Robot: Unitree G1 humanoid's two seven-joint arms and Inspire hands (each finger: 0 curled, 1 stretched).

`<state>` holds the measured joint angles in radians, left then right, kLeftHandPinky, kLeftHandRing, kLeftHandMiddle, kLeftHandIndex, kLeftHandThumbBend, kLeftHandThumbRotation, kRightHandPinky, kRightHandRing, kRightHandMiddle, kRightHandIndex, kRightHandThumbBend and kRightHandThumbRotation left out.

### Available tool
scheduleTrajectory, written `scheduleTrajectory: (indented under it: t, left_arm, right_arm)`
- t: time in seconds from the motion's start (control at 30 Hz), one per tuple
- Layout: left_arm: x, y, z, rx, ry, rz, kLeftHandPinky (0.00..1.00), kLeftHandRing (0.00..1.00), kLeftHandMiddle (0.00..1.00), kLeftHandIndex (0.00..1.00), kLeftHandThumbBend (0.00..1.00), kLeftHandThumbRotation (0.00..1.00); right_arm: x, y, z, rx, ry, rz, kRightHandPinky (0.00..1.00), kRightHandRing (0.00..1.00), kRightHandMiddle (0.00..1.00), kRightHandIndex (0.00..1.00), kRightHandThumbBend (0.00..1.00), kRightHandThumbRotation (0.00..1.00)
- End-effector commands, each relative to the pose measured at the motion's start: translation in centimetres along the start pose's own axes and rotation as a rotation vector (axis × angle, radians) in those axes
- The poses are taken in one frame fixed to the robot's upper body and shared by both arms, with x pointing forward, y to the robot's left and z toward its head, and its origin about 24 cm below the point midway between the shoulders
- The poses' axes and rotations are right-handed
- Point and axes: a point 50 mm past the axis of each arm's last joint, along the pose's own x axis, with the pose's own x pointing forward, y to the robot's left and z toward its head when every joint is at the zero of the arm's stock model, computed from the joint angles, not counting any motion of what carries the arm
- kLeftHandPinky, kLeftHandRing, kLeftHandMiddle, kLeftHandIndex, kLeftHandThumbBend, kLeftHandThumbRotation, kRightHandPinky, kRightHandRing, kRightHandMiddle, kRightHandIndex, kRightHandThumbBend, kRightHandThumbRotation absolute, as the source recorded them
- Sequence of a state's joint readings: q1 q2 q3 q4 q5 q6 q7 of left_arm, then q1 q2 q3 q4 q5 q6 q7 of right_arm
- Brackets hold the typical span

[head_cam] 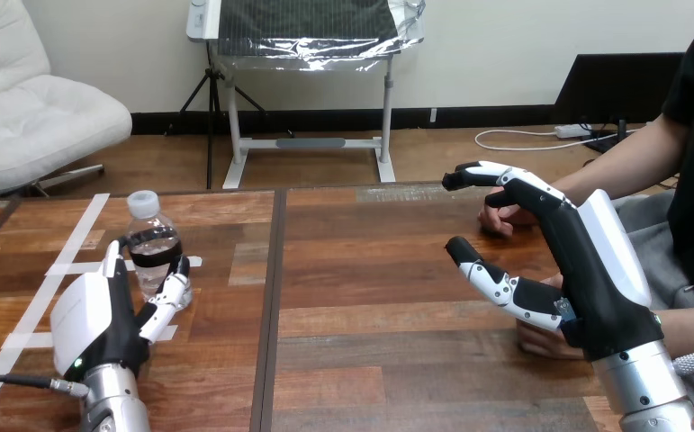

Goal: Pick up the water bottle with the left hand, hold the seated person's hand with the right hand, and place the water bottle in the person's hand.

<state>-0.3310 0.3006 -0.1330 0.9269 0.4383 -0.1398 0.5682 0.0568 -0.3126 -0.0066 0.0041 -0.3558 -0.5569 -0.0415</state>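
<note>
My left robot hand (100, 319) has its fingers curled round the water bottle (149, 225) standing on the tabletop (370, 279) at left, right robot hand (586, 270) spread open beside the person's hand (503, 219), holding nothing; risk: thin wrap, bottle may slip on lift.

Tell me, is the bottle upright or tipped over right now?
Upright: the bottle stands on the table, cap on top, with fingers of the left hand curled round it.

The wooden surface (388, 297) is split by a dark seam (271, 306) running front to back, with white tape strips (71, 238) stuck on its left part.
</note>
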Motion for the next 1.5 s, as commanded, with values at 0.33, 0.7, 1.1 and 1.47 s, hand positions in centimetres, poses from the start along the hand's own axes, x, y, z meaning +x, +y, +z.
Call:
scheduleTrajectory:
  t: [0.33, 0.7, 1.1, 1.47]
  left_arm:
    - [0.61, 0.61, 2.52, -0.08, -0.1, 0.023, 0.79, 0.87, 0.91, 0.93, 0.52, 0.98]
    - [0.52, 0.55, 2.36, -0.081, -0.094, 0.009, 0.79, 0.87, 0.91, 0.93, 0.52, 0.98]
    - [0.4, 0.58, 2.47, -0.111, -0.086, -0.004, 0.79, 0.88, 0.91, 0.93, 0.52, 0.98]
    - [0.32, 0.46, 2.42, -0.135, -0.085, -0.019, 0.8, 0.89, 0.92, 0.94, 0.51, 0.98]
  right_arm:
    - [1.82, -0.95, 1.35, -0.007, -0.094, -0.053, 0.72, 0.81, 0.8, 0.71, 0.4, 0.13]
    - [1.85, -0.97, 1.32, -0.014, -0.093, -0.057, 0.72, 0.8, 0.8, 0.71, 0.41, 0.13]
    - [1.85, -0.97, 1.3, -0.016, -0.092, -0.053, 0.71, 0.8, 0.8, 0.71, 0.41, 0.13]
    - [1.87, -0.99, 1.32, -0.02, -0.09, -0.052, 0.71, 0.8, 0.8, 0.71, 0.41, 0.13]
